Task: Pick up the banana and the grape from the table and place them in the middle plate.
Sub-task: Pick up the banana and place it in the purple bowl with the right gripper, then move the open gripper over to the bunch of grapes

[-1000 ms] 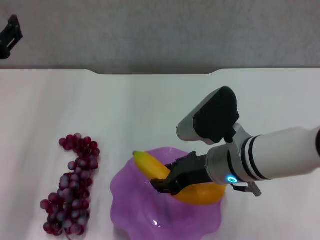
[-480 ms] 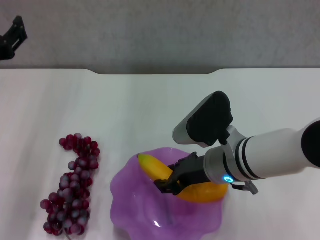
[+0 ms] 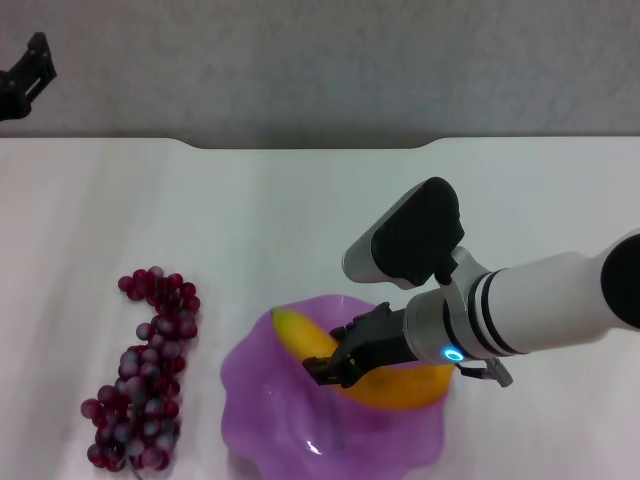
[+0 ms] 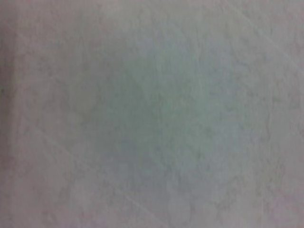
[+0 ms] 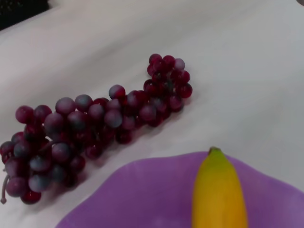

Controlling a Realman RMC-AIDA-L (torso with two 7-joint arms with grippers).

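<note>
Banana lay inside the middle plate, at the table's near edge, its stem end toward the robot's left and its yellow body running rightward under the right gripper. That gripper's dark fingers were closed on the banana's midsection, with the white forearm extending off to the robot's right. In the right wrist view the banana pointed over the purple plate toward the grape.

Left of the plate, the grape lay on the table as a long bunch, near the rim but apart from it.

Farther back, the table's far edge showed its shallow notch. The left gripper was beyond that edge at the far left, over grey floor; its jaw state could not be determined.
</note>
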